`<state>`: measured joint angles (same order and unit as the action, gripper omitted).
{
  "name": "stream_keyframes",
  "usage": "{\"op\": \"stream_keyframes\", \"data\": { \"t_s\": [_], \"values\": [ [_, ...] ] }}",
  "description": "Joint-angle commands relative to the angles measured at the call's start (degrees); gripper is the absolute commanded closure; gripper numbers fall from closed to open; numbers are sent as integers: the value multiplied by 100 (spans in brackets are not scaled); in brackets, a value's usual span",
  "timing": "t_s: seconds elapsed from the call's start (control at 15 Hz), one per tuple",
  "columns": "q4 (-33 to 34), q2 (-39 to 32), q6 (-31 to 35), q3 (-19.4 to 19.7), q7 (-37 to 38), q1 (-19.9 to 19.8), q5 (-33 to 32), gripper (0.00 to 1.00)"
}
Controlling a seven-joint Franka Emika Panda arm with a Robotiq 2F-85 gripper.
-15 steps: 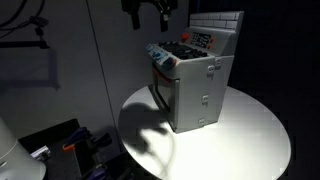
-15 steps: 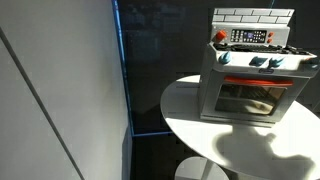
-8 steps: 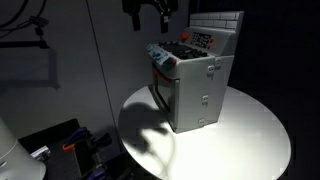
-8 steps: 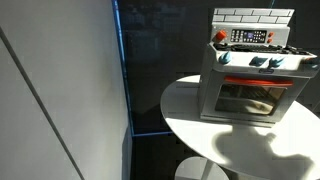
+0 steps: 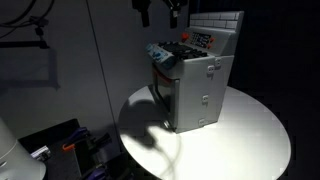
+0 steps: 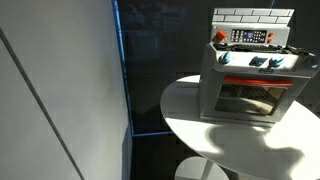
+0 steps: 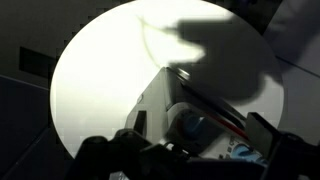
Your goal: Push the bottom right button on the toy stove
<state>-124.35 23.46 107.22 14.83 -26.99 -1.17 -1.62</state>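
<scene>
While dark surrounds it, a white table bears the toy stove.

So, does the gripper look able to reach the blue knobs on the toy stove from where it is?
Probably yes: the gripper hangs open above the toy stove, apart from it, and nothing visible stands between it and the blue knobs along the front edge.

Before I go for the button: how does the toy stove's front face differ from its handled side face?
The front face of the toy stove has a large oven window; the side face is solid grey. The front face carries a row of blue knobs along its top; the side face has only small handles. Both are grey and stand upright on the white table.
</scene>
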Motion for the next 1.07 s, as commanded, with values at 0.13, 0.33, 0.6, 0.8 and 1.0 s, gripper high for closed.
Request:
{"op": "stream_keyframes", "data": {
  "t_s": [0.13,0.33,0.6,0.8,1.0],
  "values": [
    [745,-663,-14,-241,587,-142,-14,0],
    [1024,-961,11,-392,992,-168,-62,0],
    [1278,-1281,260,-603,1609,-192,-170,0],
    [1342,-1463,633,-733,2073,-202,-335,0],
    [1320,-1602,972,-813,2425,-204,-499,0]
  ]
}}
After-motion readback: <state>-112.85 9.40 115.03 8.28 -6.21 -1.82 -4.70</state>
